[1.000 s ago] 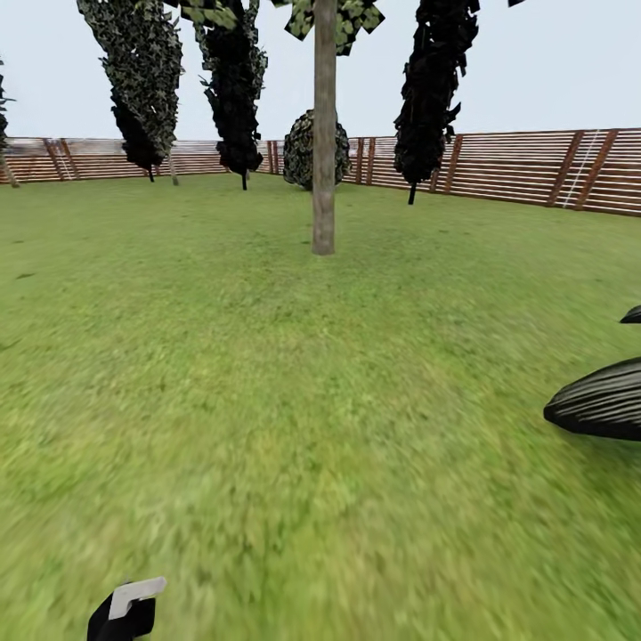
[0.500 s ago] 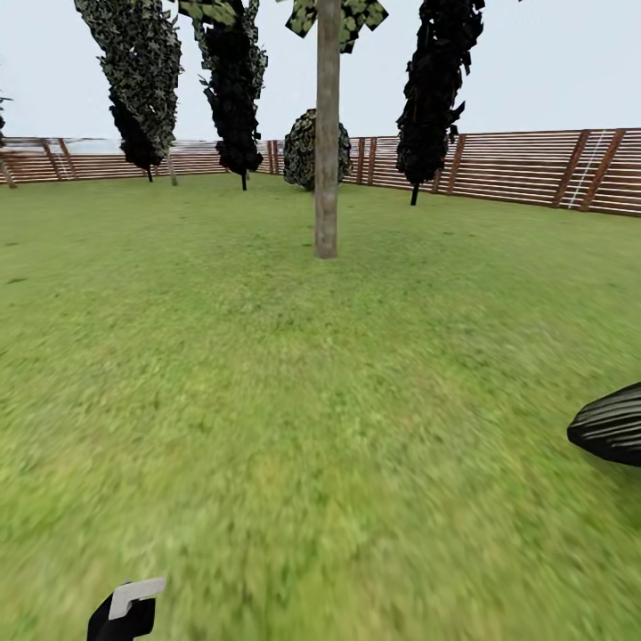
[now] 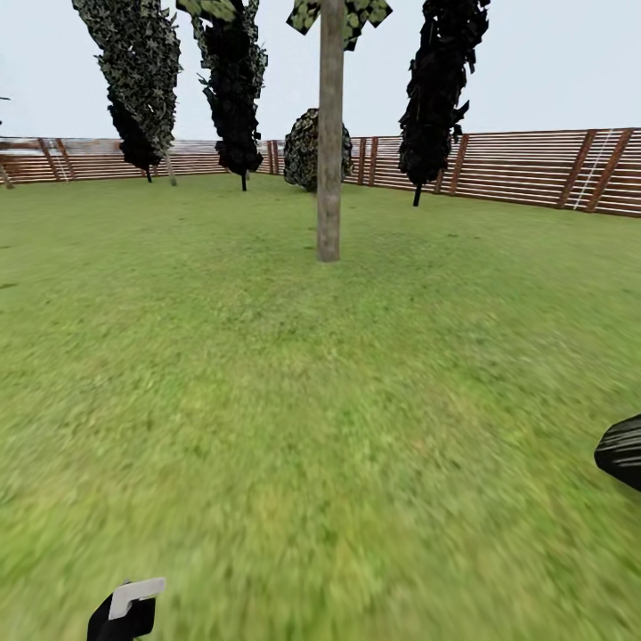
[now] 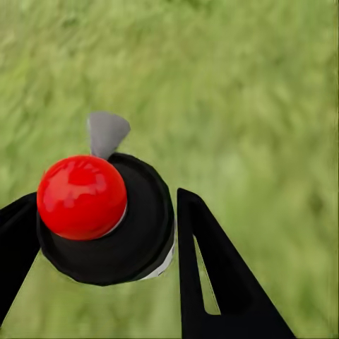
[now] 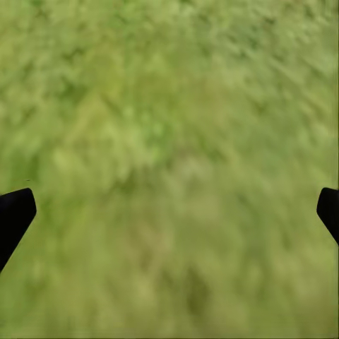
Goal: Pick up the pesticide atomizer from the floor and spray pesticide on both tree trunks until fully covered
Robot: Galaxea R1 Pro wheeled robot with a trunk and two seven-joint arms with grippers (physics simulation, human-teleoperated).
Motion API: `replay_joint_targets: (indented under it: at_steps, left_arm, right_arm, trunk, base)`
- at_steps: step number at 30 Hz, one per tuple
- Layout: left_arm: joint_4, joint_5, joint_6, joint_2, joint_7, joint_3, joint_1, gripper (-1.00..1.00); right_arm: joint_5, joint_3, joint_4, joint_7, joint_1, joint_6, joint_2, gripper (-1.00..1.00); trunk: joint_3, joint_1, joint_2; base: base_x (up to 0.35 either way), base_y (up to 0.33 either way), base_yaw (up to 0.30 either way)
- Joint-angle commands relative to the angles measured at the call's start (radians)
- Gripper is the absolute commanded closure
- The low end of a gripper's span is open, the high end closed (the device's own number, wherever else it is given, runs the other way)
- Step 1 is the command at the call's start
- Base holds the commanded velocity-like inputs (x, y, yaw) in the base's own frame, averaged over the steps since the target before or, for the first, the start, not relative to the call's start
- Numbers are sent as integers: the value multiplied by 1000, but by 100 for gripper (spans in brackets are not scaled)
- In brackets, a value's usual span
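The pesticide atomizer [image 4: 83, 196], a black bottle with a red tip, sits between the black fingers of my left gripper [image 4: 106, 212], which is shut on it above the grass. In the head view my left gripper [image 3: 125, 610] shows at the bottom left with the whitish piece of the atomizer. One of the trees stands ahead on the lawn, its bare grey-brown tree trunk [image 3: 329, 151] rising straight up to a leafy crown cut off by the frame's top. My right gripper [image 5: 173, 205] hangs open over bare grass, its fingertips far apart.
A dark striped palm leaf [image 3: 621, 452] pokes in at the right edge. Narrow near-black trees [image 3: 236, 80] and a round bush [image 3: 307, 147] stand before the reddish slat fence [image 3: 525, 169] at the back. Open lawn [image 3: 312, 401] lies between me and the trunk.
The whole head view has shifted: the trunk sits slightly lower and nearer, and the palm leaf has slid down and out toward the right edge. My left gripper keeps its hold.
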Motion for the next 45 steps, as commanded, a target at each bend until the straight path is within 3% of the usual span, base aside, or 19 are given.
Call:
replay_joint_targets:
  at_steps: [1, 45]
  left_arm:
    - [1, 6, -3, 0, 0, -1, -1, 100]
    - [1, 6, -4, 0, 0, -2, -1, 100]
  right_arm:
    - [11, -6, 1, -7, -1, -2, 0, -100]
    - [11, -5, 1, -7, -1, -2, 0, -100]
  trunk:
    - [-1, 0, 0]
    - [-1, 0, 0]
  base:
    - [335, 76, 0]
    - [336, 22, 0]
